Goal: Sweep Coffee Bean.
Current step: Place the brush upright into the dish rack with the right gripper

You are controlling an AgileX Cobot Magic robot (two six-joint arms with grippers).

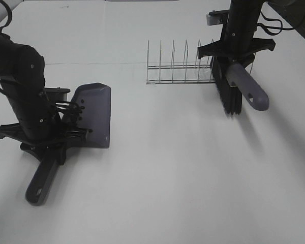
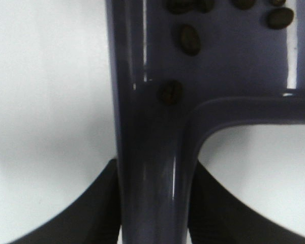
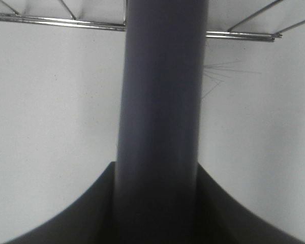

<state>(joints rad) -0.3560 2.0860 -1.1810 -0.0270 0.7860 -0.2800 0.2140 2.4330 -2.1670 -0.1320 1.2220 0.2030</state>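
Observation:
The purple-grey dustpan (image 1: 96,114) lies on the white table at the left. Its handle (image 1: 40,185) points toward the front edge. My left gripper (image 1: 53,145) is shut on the handle (image 2: 152,193), close to the pan. Several coffee beans (image 1: 81,109) lie inside the pan near its back wall; the left wrist view shows them close up (image 2: 189,39). My right gripper (image 1: 235,58) is shut on the brush's purple-grey handle (image 1: 250,90), (image 3: 160,127). It holds the brush with its black bristles (image 1: 229,99) down at the table, at the right end of the rack. I see no beans on the table.
A wire dish rack (image 1: 175,68) stands at the back centre, just left of the brush; it also shows in the right wrist view (image 3: 56,20). Black cables (image 1: 274,23) hang at the back right.

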